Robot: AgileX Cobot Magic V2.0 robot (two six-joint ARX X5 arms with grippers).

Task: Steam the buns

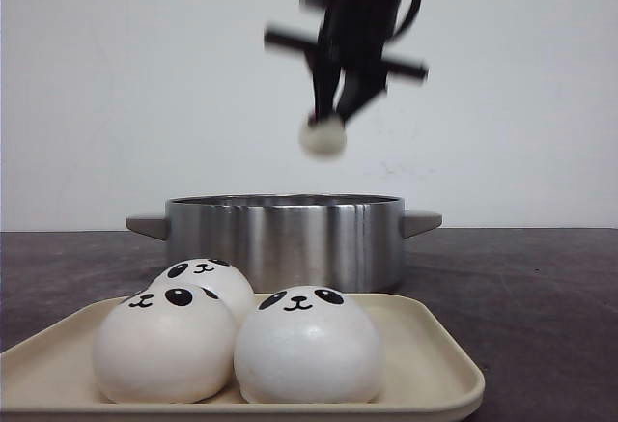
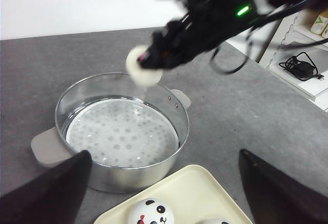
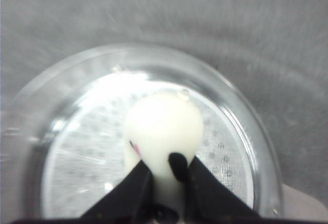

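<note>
High in the front view, the right gripper (image 1: 330, 118) pinches a smooth white bun (image 1: 323, 136) above the steel pot (image 1: 285, 239); only the wrist views reveal its perforated liner (image 2: 122, 137), with the left gripper's fingers (image 2: 48, 193) spread wide.

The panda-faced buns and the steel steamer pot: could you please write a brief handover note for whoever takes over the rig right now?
Right gripper: shut on one white panda-faced bun, held in the air above the round steel steamer pot.
Left gripper: open, empty, well short of the pot.
Three buns sit on the cream rectangular tray.
Done: none in the pot; its perforated insert is bare.
Left: lower and release this bun, then move the other three.
</note>
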